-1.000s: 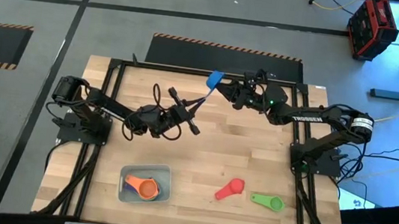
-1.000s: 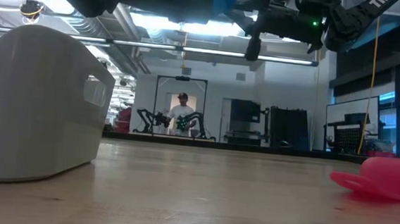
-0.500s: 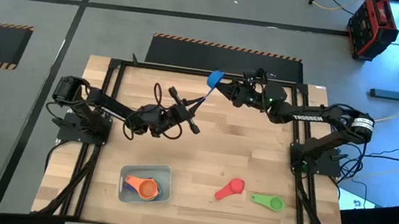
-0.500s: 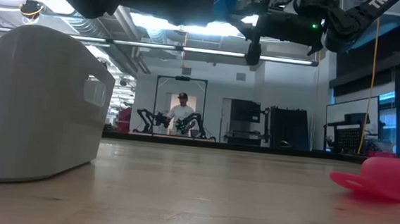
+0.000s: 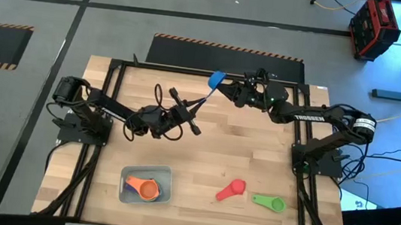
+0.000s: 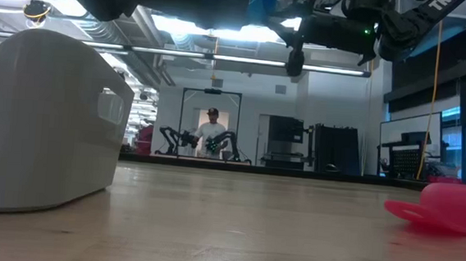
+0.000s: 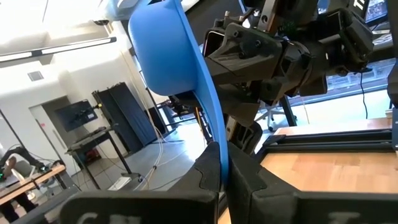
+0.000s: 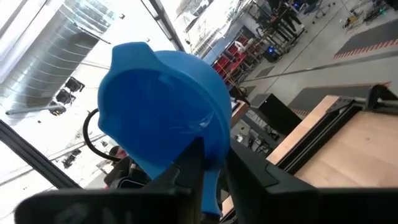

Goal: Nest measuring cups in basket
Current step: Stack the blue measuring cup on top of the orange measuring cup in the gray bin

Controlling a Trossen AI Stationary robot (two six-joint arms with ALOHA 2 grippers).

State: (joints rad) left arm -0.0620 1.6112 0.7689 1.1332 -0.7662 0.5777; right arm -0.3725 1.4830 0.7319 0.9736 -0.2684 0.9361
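Blue cup (image 5: pixel 216 79) mid-handover at table's 12 o'clock: left gripper (image 5: pixel 200 106) clamps it, right gripper (image 5: pixel 223 89) fingers part open around it, likely re-gripping for basket (image 5: pixel 166 175).

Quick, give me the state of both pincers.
Left pincer: shut on the blue cup's handle.
Right pincer: part open around the same blue cup, at its bowl rim.
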